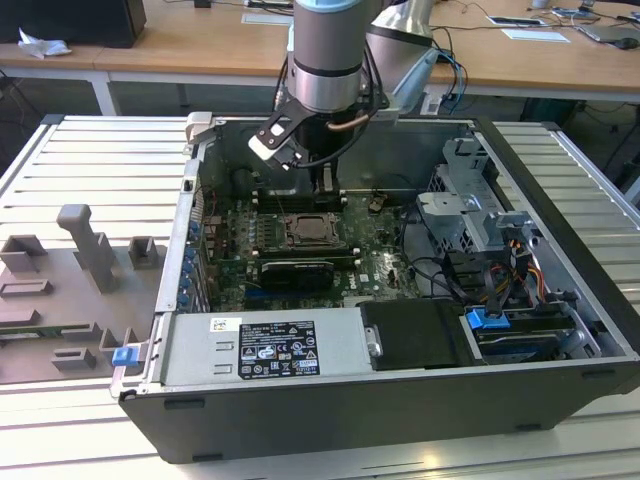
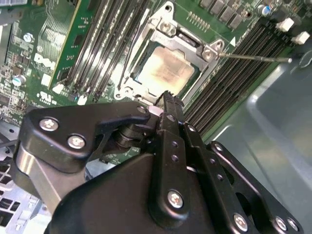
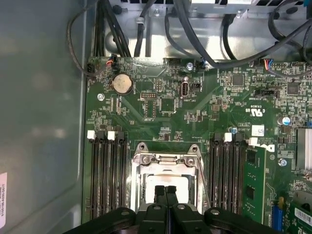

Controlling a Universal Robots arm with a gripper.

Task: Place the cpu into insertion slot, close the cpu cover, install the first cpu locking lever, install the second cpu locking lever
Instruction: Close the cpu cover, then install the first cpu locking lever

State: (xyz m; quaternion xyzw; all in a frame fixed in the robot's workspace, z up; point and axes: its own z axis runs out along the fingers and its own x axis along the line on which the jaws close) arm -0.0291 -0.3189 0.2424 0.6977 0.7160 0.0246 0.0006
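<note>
In the exterior view, the black two-fingered claw [image 1: 323, 190] hangs from the grey arm inside the open dark computer case [image 1: 560, 250]. The case stands on a slatted metal counter [image 1: 90, 150]. The claw is just above the square dark insertion slot with a silver rim [image 1: 312, 230] on the green circuit board [image 1: 375, 262].

In the second wrist view, the claw [image 2: 168, 97] is clenched, its fingers pressed together with nothing seen between them. Its tip sits at the edge of the square silver-grey cpu cover frame [image 2: 145, 51]. The small pale beige-silver square cpu [image 2: 163, 70] lies in the socket and shows through the cover's window. A thin silver lever rod [image 2: 253, 57] juts from one corner across the long black memory slots [image 2: 243, 73].

In the first wrist view, the closed claw [image 3: 165, 190] hovers over the cpu [image 3: 165, 176], which the cpu cover [image 3: 168, 160] frames.
</note>
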